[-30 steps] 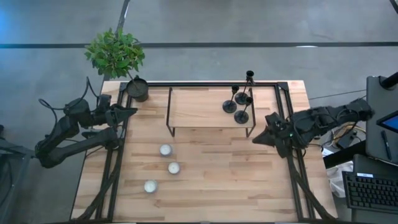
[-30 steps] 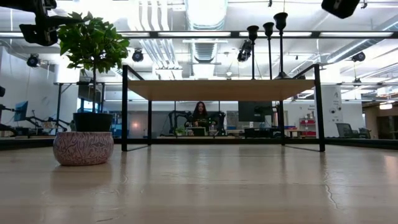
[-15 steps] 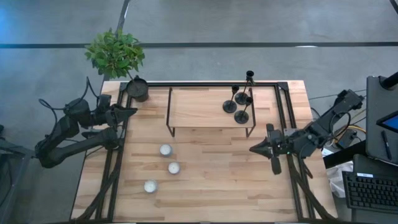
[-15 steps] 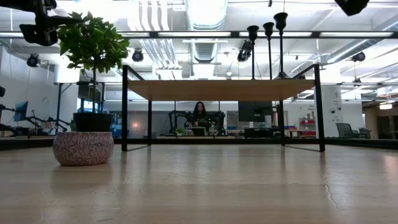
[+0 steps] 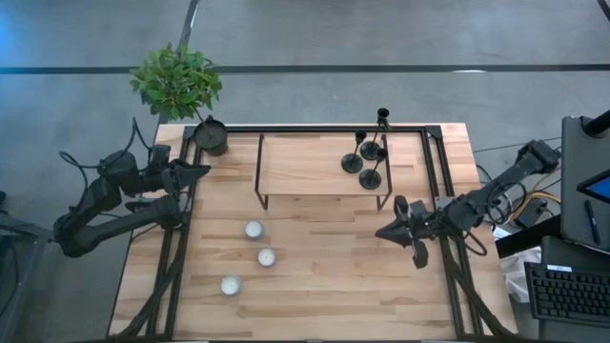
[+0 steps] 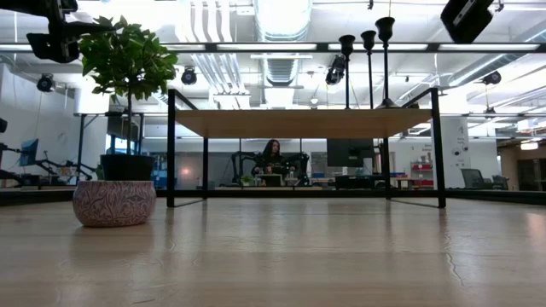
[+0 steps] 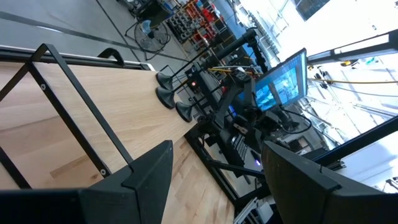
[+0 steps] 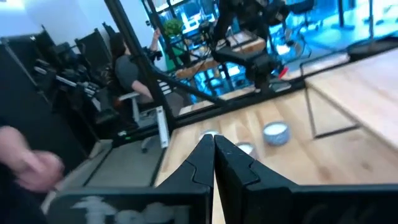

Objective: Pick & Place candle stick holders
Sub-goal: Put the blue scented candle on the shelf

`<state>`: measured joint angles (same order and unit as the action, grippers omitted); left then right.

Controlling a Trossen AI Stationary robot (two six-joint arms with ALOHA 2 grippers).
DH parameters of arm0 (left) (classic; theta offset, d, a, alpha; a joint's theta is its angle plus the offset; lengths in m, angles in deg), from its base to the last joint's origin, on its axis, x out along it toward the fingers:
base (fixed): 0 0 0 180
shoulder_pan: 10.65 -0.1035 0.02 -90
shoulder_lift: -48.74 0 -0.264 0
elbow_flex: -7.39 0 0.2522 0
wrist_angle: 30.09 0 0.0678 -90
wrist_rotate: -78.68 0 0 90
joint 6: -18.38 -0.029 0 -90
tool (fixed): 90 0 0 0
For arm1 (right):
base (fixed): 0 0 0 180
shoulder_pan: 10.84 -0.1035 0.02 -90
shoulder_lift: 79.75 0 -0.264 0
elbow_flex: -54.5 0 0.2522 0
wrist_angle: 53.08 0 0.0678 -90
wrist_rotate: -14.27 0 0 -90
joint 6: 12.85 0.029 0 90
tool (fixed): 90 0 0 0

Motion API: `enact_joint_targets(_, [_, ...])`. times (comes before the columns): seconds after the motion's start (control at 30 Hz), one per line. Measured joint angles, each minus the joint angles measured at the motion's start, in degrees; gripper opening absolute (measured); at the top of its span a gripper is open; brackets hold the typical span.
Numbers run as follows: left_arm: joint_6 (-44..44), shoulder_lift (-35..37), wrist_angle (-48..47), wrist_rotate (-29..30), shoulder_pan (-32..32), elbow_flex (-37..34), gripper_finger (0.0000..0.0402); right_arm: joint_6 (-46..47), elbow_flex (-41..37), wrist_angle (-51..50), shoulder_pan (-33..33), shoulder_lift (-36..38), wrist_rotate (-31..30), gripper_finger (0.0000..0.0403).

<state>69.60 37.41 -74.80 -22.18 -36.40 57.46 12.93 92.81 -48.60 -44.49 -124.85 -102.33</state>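
Note:
Three matte black candle stick holders point(image 5: 367, 160) stand on their round bases on a raised wooden shelf point(image 5: 305, 167) at the table's far right. Their tops show in the low view point(image 6: 368, 38) and their bases in the left wrist view point(image 7: 166, 96). My right gripper point(image 5: 379, 232) is shut and empty. It hovers over the table on the near side of the shelf's right end and points toward the table's left. It also shows in the right wrist view point(image 8: 214, 155). My left gripper point(image 5: 202, 171) is open and empty at the table's left edge. It also shows in the left wrist view point(image 7: 214, 180).
A black pot with a green plant point(image 5: 211, 136) stands at the far left corner. Three small white round candles point(image 5: 254, 230) point(image 5: 266, 256) point(image 5: 231, 285) lie left of the table's middle, toward its near edge. Black frame rails point(image 5: 176, 257) run along both sides. A person point(image 8: 124, 68) sits beyond the table.
My right gripper has come away from the shelf's right end toward the table's near edge and a little to the left. It has rolled about its wrist and stayed shut. The holders have not moved.

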Motion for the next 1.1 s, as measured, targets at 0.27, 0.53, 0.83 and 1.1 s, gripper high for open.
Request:
enact_joint_targets(0.27, [0.0, 0.0, 0.0, 0.0, 0.0, 0.0, 0.0241, -5.1, -3.4, -0.2, 7.9, 0.8, 10.7, 0.0008])
enact_joint_targets(0.53, [0.0, 0.0, 0.0, 0.0, 0.0, 0.0, 0.0241, -11.2, -8.2, -0.8, 12.1, 4.3, 12.1, 0.0008])
enact_joint_targets(0.83, [0.0, 0.0, 0.0, 0.0, 0.0, 0.0, 0.0241, -13.6, -12.4, -9.9, 12.0, 11.1, 12.1, 0.0008])
enact_joint_targets(1.1, [0.0, 0.0, 0.0, 0.0, 0.0, 0.0, 0.0241, -14.2, -14.2, -15.9, 12.0, 15.1, 11.6, 0.0008])
